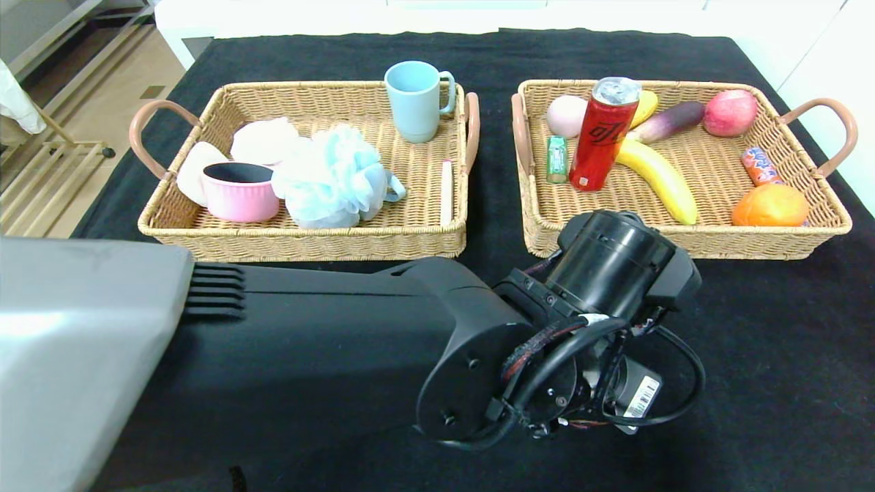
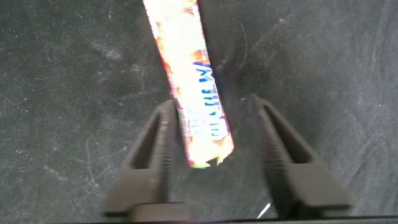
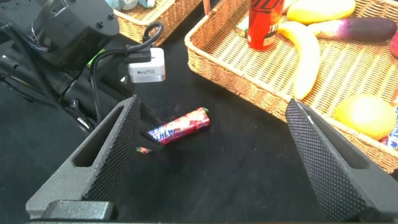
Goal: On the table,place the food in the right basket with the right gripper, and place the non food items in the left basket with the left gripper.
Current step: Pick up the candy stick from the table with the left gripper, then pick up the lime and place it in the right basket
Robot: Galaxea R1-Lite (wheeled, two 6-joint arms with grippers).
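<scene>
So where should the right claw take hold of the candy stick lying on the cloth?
Across its middle, coming from above: the candy stick lies flat on the black cloth, long and narrow, so open jaws can close over its short width. The left claw straddles one end.

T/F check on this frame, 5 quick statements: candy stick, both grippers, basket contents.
1. The candy stick lies on the black table, outside both baskets. True.
2. The left gripper is clamped shut on the candy stick. False: its fingers stand apart with the stick's end lying between them on the cloth.
3. The right gripper is open and holds nothing. True.
4. The red can stands in the left basket. False: it stands in the right basket, beside the banana.
5. The blue mug lies tipped over. False: it stands upright in the left basket.
</scene>
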